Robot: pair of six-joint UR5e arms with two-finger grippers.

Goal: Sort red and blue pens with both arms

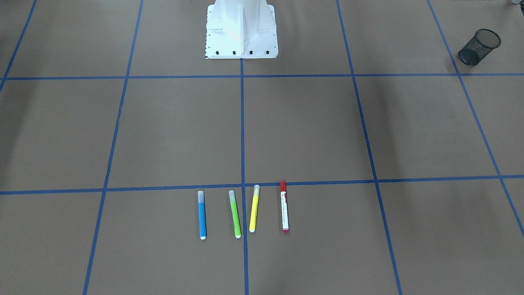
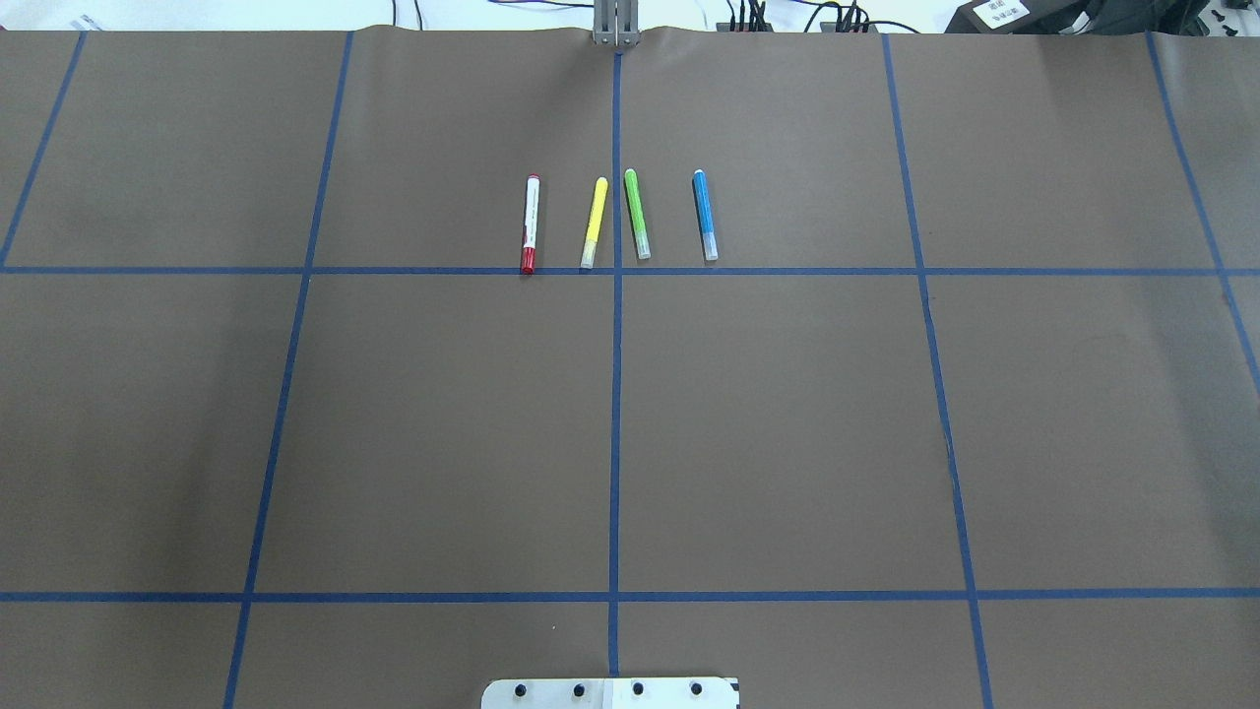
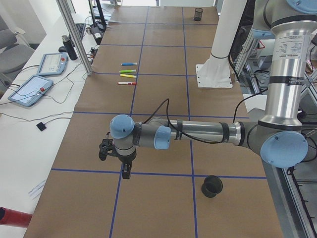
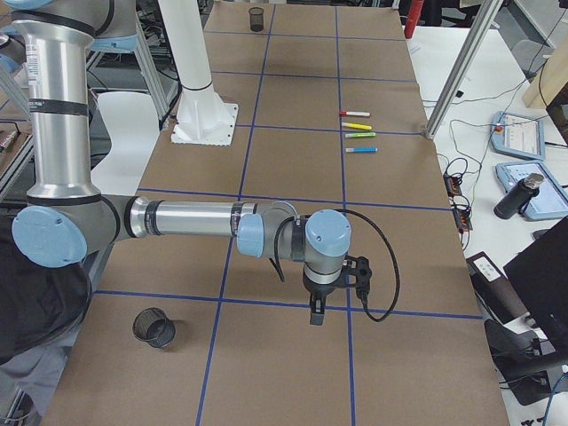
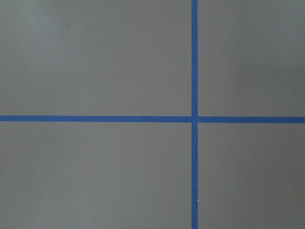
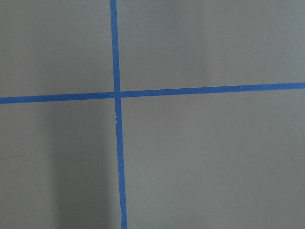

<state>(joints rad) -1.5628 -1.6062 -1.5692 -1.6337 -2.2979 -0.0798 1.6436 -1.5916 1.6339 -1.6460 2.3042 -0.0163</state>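
So the red pen (image 2: 530, 225) and blue pen (image 2: 705, 215) are lying at opposite ends of a row by the far edge of the desk (image 2: 787, 443), midway along it. The yellow marker (image 2: 595, 223) and green marker (image 2: 637, 214) are sitting between them.

I'm worrying about nudging a neighbour or rolling a slim barrel while reaching in. My left arm (image 3: 198, 133) and right arm (image 4: 195, 217) could also end up crowding each other there.

I can't tell whether either set of jaws is open or closed, since they're only showing in the side views. Both wrist cams are seeing nothing but tape lines (image 5: 194, 119).
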